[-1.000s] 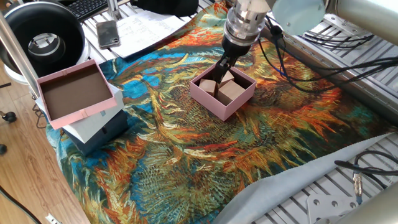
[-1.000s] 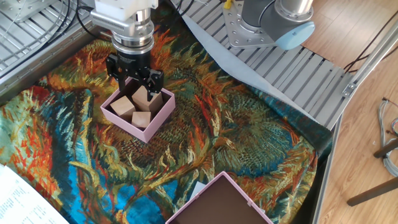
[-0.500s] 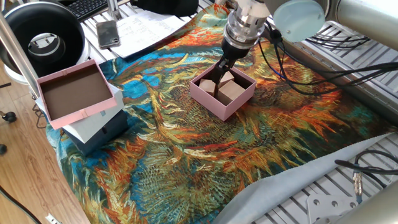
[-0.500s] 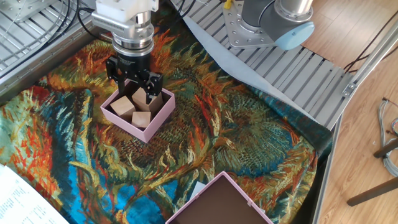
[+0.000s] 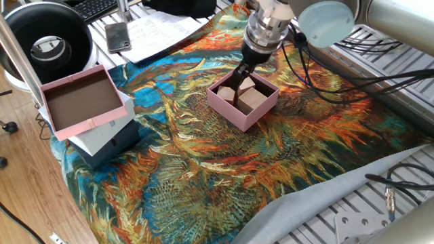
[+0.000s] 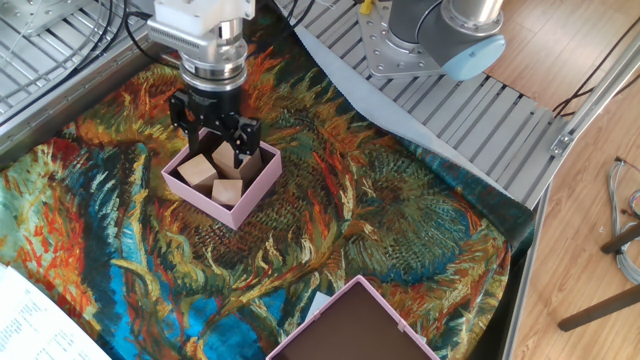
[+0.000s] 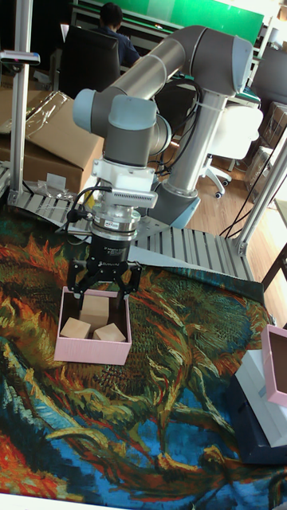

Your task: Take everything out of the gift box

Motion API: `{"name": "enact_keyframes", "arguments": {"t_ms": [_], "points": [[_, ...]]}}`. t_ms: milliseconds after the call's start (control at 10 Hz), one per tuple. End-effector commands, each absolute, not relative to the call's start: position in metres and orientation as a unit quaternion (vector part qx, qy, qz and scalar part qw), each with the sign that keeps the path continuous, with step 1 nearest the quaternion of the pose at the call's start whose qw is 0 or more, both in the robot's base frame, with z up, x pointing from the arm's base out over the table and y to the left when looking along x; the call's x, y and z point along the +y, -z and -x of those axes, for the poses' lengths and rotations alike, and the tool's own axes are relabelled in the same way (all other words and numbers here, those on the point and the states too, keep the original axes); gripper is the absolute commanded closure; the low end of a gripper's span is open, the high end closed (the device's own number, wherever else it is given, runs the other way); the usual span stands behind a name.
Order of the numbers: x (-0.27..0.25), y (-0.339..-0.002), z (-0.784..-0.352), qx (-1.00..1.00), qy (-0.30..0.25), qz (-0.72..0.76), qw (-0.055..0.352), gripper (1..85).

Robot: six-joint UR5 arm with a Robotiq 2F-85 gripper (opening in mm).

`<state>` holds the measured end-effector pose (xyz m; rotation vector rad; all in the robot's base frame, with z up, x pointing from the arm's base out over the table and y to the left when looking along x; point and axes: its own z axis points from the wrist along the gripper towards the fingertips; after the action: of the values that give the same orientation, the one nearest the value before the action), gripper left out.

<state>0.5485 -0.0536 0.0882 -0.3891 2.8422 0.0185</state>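
I see the end effector [image 7: 100,301] spread wide inside the gift box [image 7: 88,349], fingers straddling the rear block [image 7: 99,307]; two blocks [image 7: 76,328] lie just in front.

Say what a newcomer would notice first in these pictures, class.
The bright sunflower-patterned cloth covering the table stands out first. On it sits a small pink box holding three wooden blocks, with the gripper reaching down into it, fingers either side of the back block. A pink-rimmed tray sits on another box at the cloth's edge.
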Motion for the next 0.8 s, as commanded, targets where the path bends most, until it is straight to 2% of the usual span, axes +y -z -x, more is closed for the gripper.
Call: {"name": "enact_keyframes", "arguments": {"t_ms": [0, 500, 700], "points": [[-0.063, -0.087, -0.54, 0.982, 0.009, 0.145, 0.118, 13.0], [-0.058, -0.063, -0.514, 0.988, -0.004, 0.145, 0.048, 14.7], [-0.058, -0.058, -0.51, 0.991, -0.007, 0.129, 0.037, 14.7]]}}
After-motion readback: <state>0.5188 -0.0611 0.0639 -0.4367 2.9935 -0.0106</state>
